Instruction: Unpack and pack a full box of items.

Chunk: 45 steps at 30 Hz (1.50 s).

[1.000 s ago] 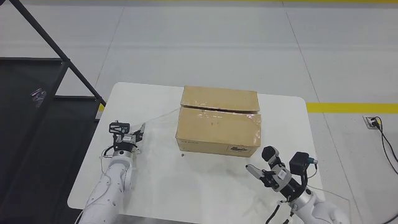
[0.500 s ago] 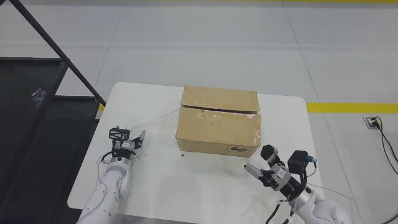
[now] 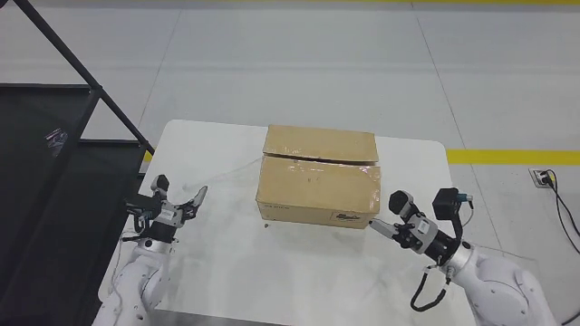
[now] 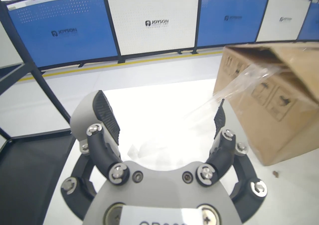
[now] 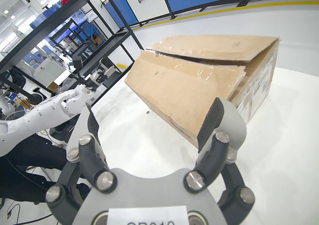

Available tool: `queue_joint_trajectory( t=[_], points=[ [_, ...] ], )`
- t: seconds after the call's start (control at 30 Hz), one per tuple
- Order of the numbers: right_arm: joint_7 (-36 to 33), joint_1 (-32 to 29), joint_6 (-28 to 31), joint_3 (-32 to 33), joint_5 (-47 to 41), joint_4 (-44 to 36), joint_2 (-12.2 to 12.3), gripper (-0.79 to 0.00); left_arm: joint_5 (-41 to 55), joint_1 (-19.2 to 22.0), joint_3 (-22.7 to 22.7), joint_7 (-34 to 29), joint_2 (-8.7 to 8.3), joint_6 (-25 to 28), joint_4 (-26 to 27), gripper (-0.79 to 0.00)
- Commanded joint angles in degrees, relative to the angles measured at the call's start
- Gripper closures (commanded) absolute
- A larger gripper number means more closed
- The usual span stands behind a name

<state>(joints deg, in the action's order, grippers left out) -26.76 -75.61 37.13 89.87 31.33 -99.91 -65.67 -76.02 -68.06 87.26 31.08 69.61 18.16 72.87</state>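
A brown cardboard box point(image 3: 317, 177) sits mid-table with its top flaps down and a gap along the seam point(image 5: 199, 59). A strip of clear tape point(image 4: 239, 84) runs from the box's end out over the table. My left gripper point(image 4: 159, 101) is open beside that end of the box, at the table's left point(image 3: 181, 188). My right gripper point(image 5: 153, 109) is open and holds nothing. It hovers just off the box's near right corner point(image 3: 385, 215).
A small brown scrap point(image 3: 265, 225) lies on the white table point(image 3: 272, 272) in front of the box. A black shelf rack point(image 3: 54, 145) stands close to the table's left edge. Free table surface stretches along the near side.
My left gripper drew back from the box toward the table's left edge. My right gripper moved up toward the box's near right corner.
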Motion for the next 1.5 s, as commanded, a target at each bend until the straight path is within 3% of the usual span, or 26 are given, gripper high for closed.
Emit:
queue_joint_trajectory(
  t=[0.0,0.1,0.23,0.37,0.63,0.9,1.07,1.47],
  points=[
    [0.2,-0.1,0.0,0.0,0.1,0.0,0.0,-0.785,2.7,-1.9,0.8,-0.3,-0.16,3.5,3.5,-0.785],
    [0.2,-0.1,0.0,0.0,0.1,0.0,0.0,-0.785,4.2,-3.3,1.1,-1.8,-0.34,6.7,6.3,-0.785],
    [0.3,-0.1,-0.2,-0.1,0.1,-0.1,0.0,-0.785,4.2,-3.3,1.1,-1.8,-0.34,6.7,6.3,-0.785],
    [2.2,3.0,-4.2,-1.8,-3.0,3.5,-0.4,-0.785,4.9,-3.5,0.7,-2.2,-0.26,6.7,7.1,-0.785],
    [5.3,15.4,-7.0,-4.3,-14.5,21.2,-1.2,-0.785,9.2,-3.7,0.1,-2.4,-0.04,8.1,8.1,-0.785],
    [15.8,28.1,-8.2,-14.2,-16.0,40.0,-4.2,-0.785,11.8,-4.6,1.3,-3.4,-0.27,10.4,8.9,-0.785],
    [17.4,32.8,-4.0,-19.1,-17.9,48.3,-6.1,-0.785,11.3,-4.7,1.4,-3.6,-0.29,9.3,9.0,-0.785],
    [6.4,38.6,7.9,-21.5,-24.2,59.9,-7.2,-0.785,11.1,-3.7,1.0,-4.2,-0.34,9.4,8.2,-0.785]
  ],
)
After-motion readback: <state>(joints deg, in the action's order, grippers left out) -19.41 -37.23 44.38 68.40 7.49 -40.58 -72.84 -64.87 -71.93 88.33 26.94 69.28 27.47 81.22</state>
